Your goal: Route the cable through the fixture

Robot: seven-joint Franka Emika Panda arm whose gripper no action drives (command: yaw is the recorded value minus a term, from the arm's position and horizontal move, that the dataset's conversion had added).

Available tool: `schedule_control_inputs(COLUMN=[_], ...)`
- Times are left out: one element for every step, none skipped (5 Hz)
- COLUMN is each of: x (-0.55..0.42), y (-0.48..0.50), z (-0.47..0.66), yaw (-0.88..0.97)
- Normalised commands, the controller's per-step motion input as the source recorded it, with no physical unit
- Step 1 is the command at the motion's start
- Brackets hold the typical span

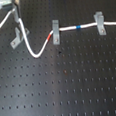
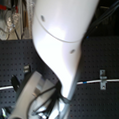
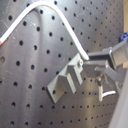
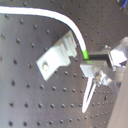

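The white cable (image 1: 66, 29) comes from the first exterior view's right. It passes a blue band (image 1: 79, 28) and a red band (image 1: 49, 39), sags to the board, then climbs to my gripper (image 1: 11, 13) at the top left. The slanted grey fixture (image 1: 15, 37) stands just below the gripper. In both wrist views the gripper (image 3: 98, 66) (image 4: 97, 62) is shut on the cable (image 3: 45, 9) (image 4: 60, 17), right beside the fixture's prongs (image 3: 67, 80) (image 4: 57, 52). The cable runs close over the prongs; I cannot tell whether it lies between them. The cable runs on past the fingers and out of view.
Two squarer grey clips (image 1: 55, 31) (image 1: 99, 21) hold the cable on the black perforated board (image 1: 71, 83). In the second exterior view the white arm (image 2: 64, 35) hides most of the scene; one clip (image 2: 102, 79) and the blue band (image 2: 83, 83) show.
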Motion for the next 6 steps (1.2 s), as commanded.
schedule_control_inputs(x=[-0.354,-0.040,-0.194,-0.275,-0.045,-0.038], y=[0.111,-0.048,-0.233,-0.200,-0.053,-0.065], z=[0.10,0.27,0.30,0.24,0.09,0.10], yaw=[0.30,0.00,-0.02,0.00,-0.07,-0.16])
